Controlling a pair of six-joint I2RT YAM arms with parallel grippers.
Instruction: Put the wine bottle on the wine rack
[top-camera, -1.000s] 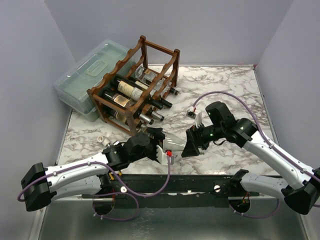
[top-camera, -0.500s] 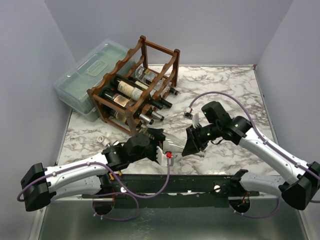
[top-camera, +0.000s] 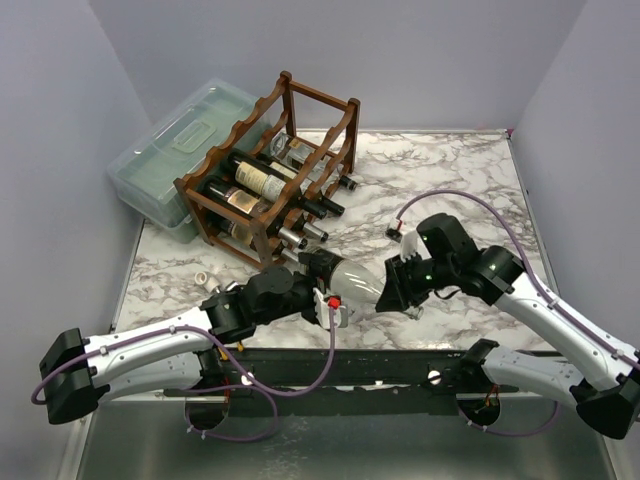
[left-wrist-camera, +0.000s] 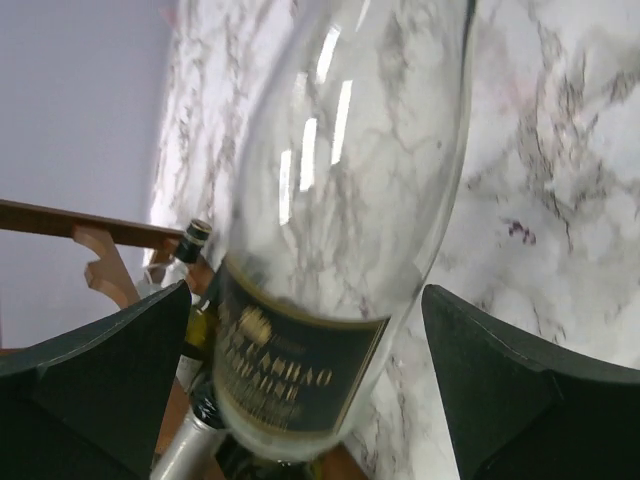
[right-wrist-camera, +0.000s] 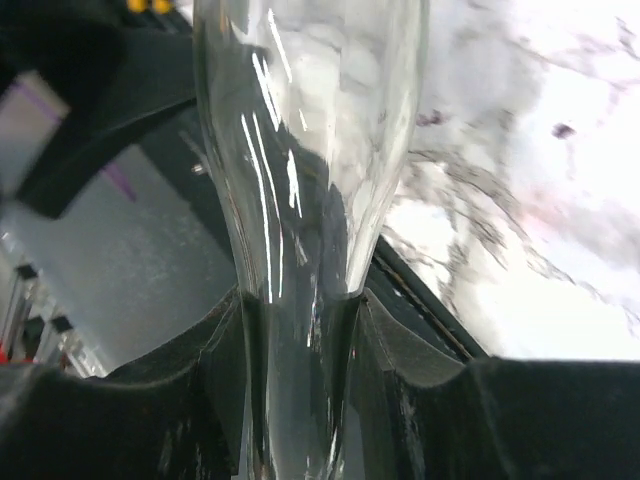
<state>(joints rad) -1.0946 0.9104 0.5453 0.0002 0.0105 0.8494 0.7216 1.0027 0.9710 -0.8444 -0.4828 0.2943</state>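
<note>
Since a second ago, the left pincer (left-wrist-camera: 310, 392) has been opened wide and the right pincer (right-wrist-camera: 300, 345) closed on the neck of the wine bottle (top-camera: 352, 273). It is held by the bench's (top-camera: 450, 170) near edge, its base close beside the wine rack (top-camera: 268, 170) at the far left corner. A handover is judged under way. Next, the left arm must be drawn clear and the bottle carried to the rack.

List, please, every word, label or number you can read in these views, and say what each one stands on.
On the clear wine bottle: a dark label with gold lettering in two lines, too blurred to read.
On the bottles in the wine rack: pale labels, too small to read.
No other text, number or sign shows in any view.
</note>
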